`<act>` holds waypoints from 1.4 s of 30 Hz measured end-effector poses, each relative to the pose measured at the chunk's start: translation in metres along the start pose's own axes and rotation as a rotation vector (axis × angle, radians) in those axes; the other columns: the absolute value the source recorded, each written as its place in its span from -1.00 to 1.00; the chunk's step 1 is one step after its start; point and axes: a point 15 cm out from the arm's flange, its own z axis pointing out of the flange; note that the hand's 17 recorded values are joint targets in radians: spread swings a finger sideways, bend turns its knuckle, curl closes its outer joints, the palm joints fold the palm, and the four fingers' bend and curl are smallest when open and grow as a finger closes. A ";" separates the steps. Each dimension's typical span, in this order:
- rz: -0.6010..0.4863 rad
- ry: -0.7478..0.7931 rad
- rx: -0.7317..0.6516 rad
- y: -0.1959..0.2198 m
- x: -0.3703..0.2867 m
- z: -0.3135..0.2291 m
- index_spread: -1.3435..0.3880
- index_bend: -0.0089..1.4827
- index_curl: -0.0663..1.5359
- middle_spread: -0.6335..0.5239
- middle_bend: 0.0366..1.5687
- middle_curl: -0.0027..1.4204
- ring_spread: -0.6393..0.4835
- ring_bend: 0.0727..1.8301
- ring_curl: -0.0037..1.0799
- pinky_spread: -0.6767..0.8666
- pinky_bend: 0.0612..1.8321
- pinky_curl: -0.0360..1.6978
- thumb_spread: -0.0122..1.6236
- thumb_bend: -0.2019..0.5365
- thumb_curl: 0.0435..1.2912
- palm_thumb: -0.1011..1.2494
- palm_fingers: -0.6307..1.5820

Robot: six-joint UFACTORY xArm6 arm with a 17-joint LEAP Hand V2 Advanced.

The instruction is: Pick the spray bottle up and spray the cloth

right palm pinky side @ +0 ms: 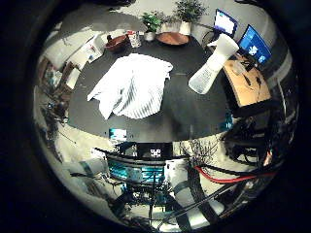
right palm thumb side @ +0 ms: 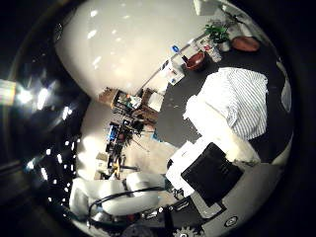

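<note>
The little finger side palm view looks down from well above a dark table (right palm pinky side: 185,112). A white, faintly striped cloth (right palm pinky side: 131,85) lies crumpled on the table. A white spray bottle (right palm pinky side: 212,68) is on the table a little away from the cloth, with its trigger head toward the far edge. In the thumb side palm view the cloth (right palm thumb side: 242,99) shows again. My right hand (right palm thumb side: 212,168) shows there as white and black finger parts, relaxed and holding nothing, high above the table and away from both things.
At the table's far edge are a brown bowl (right palm pinky side: 174,39), potted plants (right palm pinky side: 152,21) and small boxes (right palm pinky side: 119,42). A wooden desk (right palm pinky side: 245,85) with monitors (right palm pinky side: 255,44) stands beside the table. The arm's base (right palm pinky side: 146,175) is at the near edge.
</note>
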 end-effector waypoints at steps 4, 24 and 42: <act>0.008 0.006 0.003 -0.001 0.003 0.000 0.34 -0.74 -0.47 0.32 -0.78 -0.51 0.60 -0.27 -0.87 0.61 0.25 -0.96 0.37 -0.50 -0.22 0.26 -0.05; 0.033 0.040 0.048 -0.010 0.018 -0.013 0.32 -0.74 -0.47 0.30 -0.76 -0.51 0.57 -0.27 -0.86 0.61 0.26 -0.96 0.36 -0.51 -0.23 0.25 -0.04; 0.004 0.245 0.066 0.016 0.048 -0.089 0.34 -0.76 -0.52 0.32 -0.68 -0.51 0.62 -0.27 -0.84 0.64 0.32 -0.96 0.30 -0.53 -0.33 0.02 -0.12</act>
